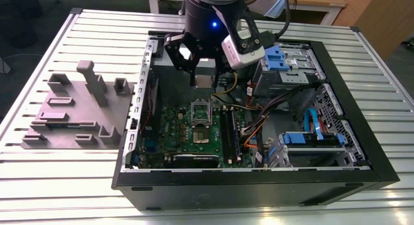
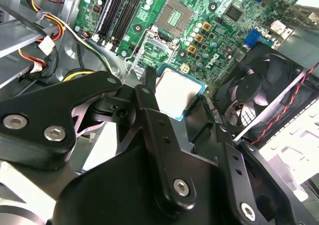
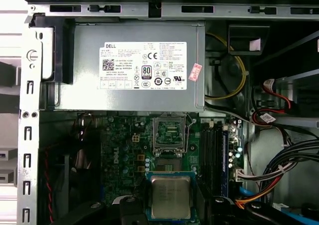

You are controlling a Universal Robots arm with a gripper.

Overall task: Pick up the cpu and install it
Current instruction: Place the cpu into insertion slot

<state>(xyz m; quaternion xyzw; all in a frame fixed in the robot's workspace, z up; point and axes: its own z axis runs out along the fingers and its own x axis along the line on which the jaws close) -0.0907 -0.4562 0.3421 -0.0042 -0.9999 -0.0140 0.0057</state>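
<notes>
Gripper (image 1: 204, 82) pinches the cpu (image 2: 178, 93) between its black fingers (image 2: 149, 88), by opposite edges. The chip hangs flat and shiny side up inside the open case (image 1: 259, 181), above the green motherboard (image 1: 187, 137), near the power supply (image 3: 124, 45).

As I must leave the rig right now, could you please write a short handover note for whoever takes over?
Hand: shut on the cpu, which sits between its fingers.
Where: the cpu is in the air above the motherboard inside the open case, close to the socket but not in it.
Done: the pick-up.
Left: the cpu is not yet seated; the socket looks open and bare.
</notes>
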